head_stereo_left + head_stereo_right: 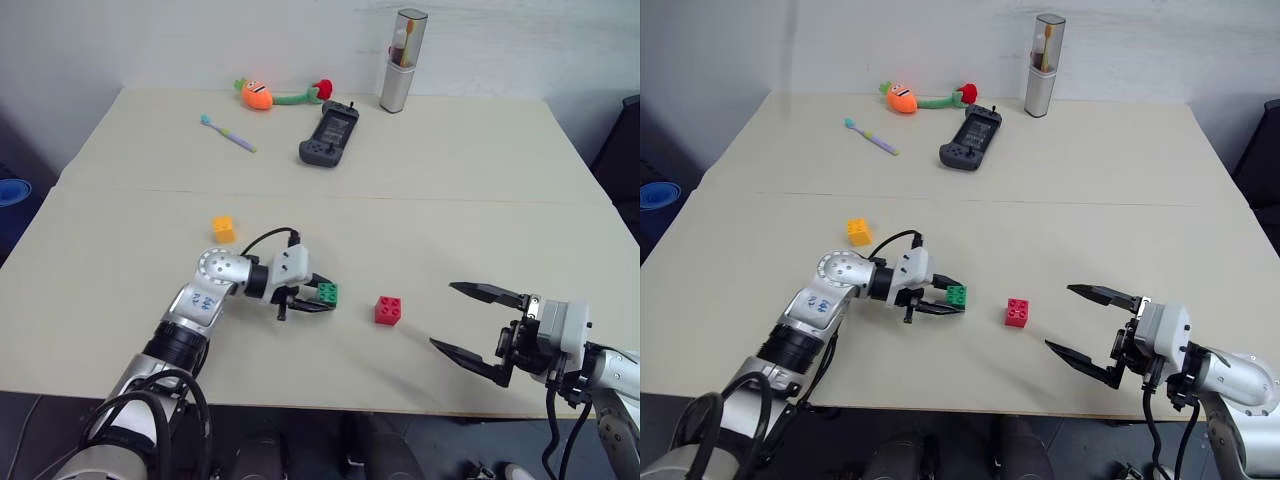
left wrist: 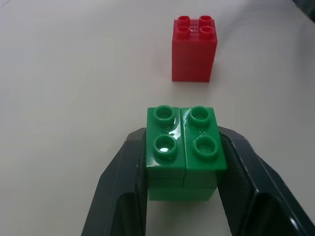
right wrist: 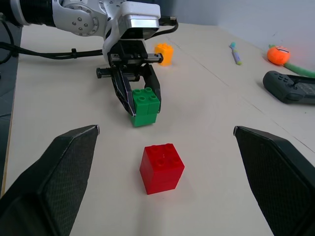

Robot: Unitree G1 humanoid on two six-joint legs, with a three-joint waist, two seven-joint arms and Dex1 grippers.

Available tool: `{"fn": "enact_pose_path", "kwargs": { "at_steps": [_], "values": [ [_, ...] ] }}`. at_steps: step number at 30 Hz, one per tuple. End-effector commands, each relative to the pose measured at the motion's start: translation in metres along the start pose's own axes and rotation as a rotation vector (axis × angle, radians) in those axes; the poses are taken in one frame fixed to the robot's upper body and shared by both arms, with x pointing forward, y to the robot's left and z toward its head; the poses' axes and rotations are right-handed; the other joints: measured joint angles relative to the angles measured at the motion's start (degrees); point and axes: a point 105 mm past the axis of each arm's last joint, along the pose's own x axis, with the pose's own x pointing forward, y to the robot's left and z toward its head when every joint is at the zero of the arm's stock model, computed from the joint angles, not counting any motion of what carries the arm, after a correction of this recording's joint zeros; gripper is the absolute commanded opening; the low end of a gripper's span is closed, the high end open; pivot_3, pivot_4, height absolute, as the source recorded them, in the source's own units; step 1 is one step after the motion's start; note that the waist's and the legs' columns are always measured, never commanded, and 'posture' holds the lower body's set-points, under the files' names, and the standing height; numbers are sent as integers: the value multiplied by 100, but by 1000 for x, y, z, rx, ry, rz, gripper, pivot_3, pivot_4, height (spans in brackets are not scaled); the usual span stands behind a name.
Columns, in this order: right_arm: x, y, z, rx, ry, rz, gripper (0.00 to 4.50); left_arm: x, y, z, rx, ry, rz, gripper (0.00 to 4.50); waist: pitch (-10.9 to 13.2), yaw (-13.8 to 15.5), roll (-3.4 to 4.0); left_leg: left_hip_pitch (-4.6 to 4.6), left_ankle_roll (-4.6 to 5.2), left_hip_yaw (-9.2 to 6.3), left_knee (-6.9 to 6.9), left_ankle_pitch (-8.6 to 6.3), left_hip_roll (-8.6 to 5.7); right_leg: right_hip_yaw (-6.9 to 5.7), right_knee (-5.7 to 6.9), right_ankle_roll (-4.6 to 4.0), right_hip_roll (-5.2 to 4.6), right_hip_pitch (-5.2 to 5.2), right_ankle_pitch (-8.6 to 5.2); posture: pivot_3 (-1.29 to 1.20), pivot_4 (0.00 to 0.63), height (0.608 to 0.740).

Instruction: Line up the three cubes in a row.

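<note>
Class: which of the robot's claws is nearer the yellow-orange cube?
Left. The left claw, shut on the green cube, lies near the yellow-orange cube; the open right claw is well across the table.

No legible text, label or number anywhere.

- Green cube (image 1: 327,293): studs up, clamped between two black fingers, just left of the red one.
- Red cube (image 1: 389,310): upright on the table.
- Yellow-orange cube (image 1: 224,230): upright, apart, farther left.
</note>
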Motion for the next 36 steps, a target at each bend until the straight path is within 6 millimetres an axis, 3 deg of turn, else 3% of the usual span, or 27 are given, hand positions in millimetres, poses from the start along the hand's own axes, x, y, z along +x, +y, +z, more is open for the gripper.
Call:
{"fn": "enact_pose_path", "kwargs": {
  "at_steps": [1, 5, 13, 18, 20, 23, 27, 31, 35, 36],
  "values": [
    [-3, 0, 11, -37, -10, -17, 4500, 2, -7, -3, -5, 36, -49, 1481, 0, 8, 0, -1, 0, -1, 0, 0, 1, -1, -1, 0, 0, 0, 0, 0, 150, 740],
    [-4, 1, 9, -33, -5, -27, 4500, 4, -18, -2, -20, 27, -85, 1481, 0, 14, 0, -1, 1, -3, 3, 0, 0, -1, -1, 0, -3, 2, 0, 0, 150, 740],
    [-1, 1, 7, -25, -11, -29, 4500, 7, -17, -12, 8, 49, -44, 1481, 0, 23, 0, 0, 3, -5, 4, 1, -2, -1, -2, 1, -5, 5, 0, 0, 150, 740],
    [1, 2, 7, -13, -23, -16, 4500, -5, -8, -2, 94, 5, 37, 3041, 0, 13, 0, -1, 4, -5, 5, 2, -1, -1, 0, 1, -5, 5, 0, 0, 150, 740],
    [3, 2, 8, -1, -35, -15, 4500, -22, -2, 6, 121, -47, 128, 3607, 0, 0, 0, -1, 4, -5, 5, 2, 1, -1, 0, 1, -4, 3, 0, 0, 150, 740],
    [5, 2, 6, 7, -38, -4, 4500, -56, -5, 7, 69, -100, 225, 3607, 0, -13, 1, -1, 4, -5, 5, 2, 4, -1, 3, 1, -5, 3, 0, 0, 150, 740],
    [10, 2, 3, 15, -53, 11, 4500, -106, -32, -19, -17, -62, 325, 3607, 0, -137, 4, 5, 0, -4, -1, 0, 15, 1, 5, -3, -4, 2, -2, 0, 150, 740],
    [17, -1, -1, 17, -78, 23, 4500, -159, -52, -49, -136, -84, 654, 3607, 1, -129, 4, 9, 27, -6, -2, -15, 14, 1, 5, -5, -11, 6, -3, 0, 150, 740],
    [23, -2, -3, 15, -98, 28, 4500, -199, -79, -73, -297, -88, 916, 3607, 1, -110, 3, 8, 35, -9, -2, -23, 14, -1, 2, -5, -16, 7, -3, 0, 150, 740],
    [24, -2, -3, 10, -109, 29, 4500, -214, -84, -79, -334, -101, 1022, 3958, 1, -101, 3, 6, 36, -11, -2, -24, 14, -4, 0, -5, -16, 6, -3, 0, 150, 740]
  ]
}}
